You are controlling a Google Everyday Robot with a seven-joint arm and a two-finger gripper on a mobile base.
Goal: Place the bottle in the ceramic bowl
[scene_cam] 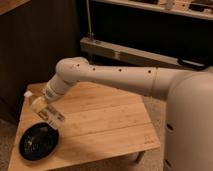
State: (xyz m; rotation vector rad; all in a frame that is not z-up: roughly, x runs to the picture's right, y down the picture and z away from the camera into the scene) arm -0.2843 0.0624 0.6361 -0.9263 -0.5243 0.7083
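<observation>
Bottle held tilted, cap up, over left edge of table, above ceramic bowl at front-left corner. Gripper jaws clamped on upper body. Judged light, thin-walled, slippery; hold mid-body, gently.

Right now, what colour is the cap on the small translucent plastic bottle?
White, camera view. The gripper holds the small translucent bottle near the black bowl.

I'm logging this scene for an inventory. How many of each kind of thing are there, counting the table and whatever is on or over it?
bottle: 1, held by the gripper over the left part of the table, beside the bowl
bowl: 1, black, on the table
table: 1, wooden
Total: 3
</observation>
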